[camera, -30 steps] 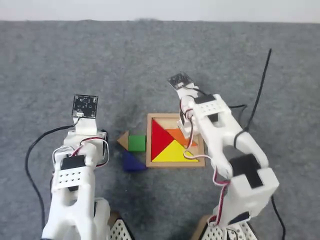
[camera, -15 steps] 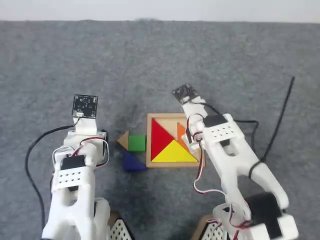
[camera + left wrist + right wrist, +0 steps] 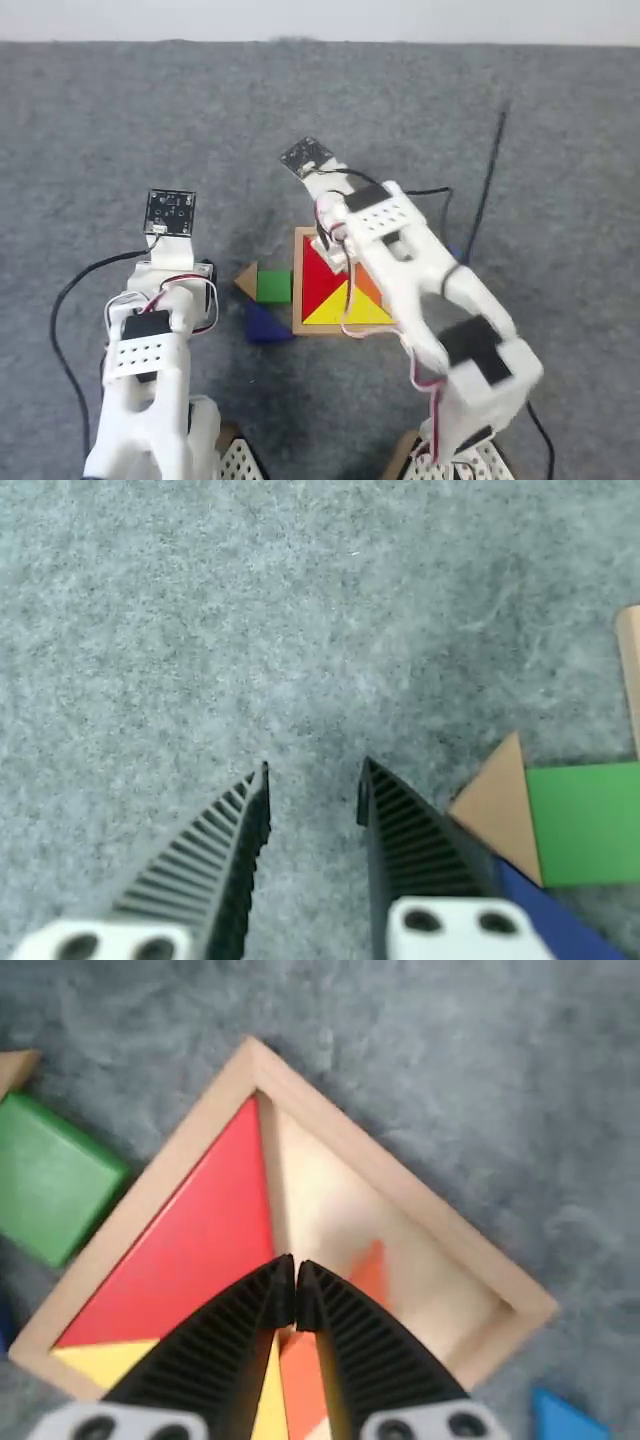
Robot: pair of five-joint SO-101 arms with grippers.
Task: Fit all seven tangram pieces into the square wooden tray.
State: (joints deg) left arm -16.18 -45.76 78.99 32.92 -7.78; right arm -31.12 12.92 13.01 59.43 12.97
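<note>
While holding the right hand [image 3: 295,1265] pressed together over the wooden tray [image 3: 410,1200] and the left hand [image 3: 315,770] spread, take the probably light, rigid green square [image 3: 585,825] across its flat opposite edges.

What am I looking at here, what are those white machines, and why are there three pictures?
These are two small white robot arms, side by side at a table covered in grey felt. One picture looks down from above. The other two come from a camera on each arm's wrist, so the dark toothed fingers in them belong to that arm's own gripper.

A wooden tray holds a red triangle, a yellow triangle and an orange piece. On the felt beside it lie a tan triangle, a green square and a blue triangle.

The left gripper is open over the felt near the tan triangle. The right gripper is shut above the tray. Neither holds anything.
</note>
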